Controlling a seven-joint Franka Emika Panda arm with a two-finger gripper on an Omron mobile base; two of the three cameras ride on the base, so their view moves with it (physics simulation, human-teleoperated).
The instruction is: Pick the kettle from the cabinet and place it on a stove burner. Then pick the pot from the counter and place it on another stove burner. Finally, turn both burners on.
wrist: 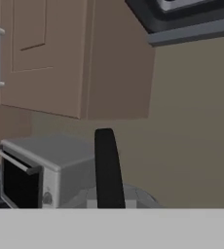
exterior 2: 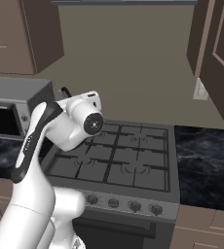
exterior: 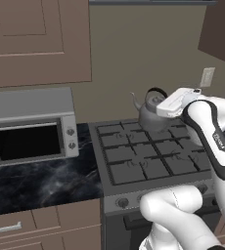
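From the left, brown wall cabinet doors (exterior: 36, 39) hang above a grey microwave (exterior: 33, 124) that stands on the black marble-veined counter (exterior: 41, 183), with brown drawers (exterior: 41, 227) and a metal bar handle below. Just to the microwave's right sits the grey range, its dark square burner grates (exterior: 144, 154) laid in a grid over the cooktop and a row of round front knobs (exterior 2: 121, 204) along the front edge.

The kettle (exterior: 151, 111) hangs upright from my hand above the stove, its curved spout pointing left toward the microwave and its black arched handle rising above the lid. My white hand (exterior: 178, 102) reaches over the cooktop and sits at the top of that handle. In the hand view the black handle (wrist: 107, 168) rises straight up the middle of the picture, with the kettle's grey rounded top just below it and the microwave beyond on the left. My jaws are closed on the kettle's handle.

To the right of the range the black counter (exterior 2: 206, 155) carries on, with a white wall outlet (exterior 2: 200, 89) above it and an open brown cabinet door (exterior 2: 221, 58) at the far right.
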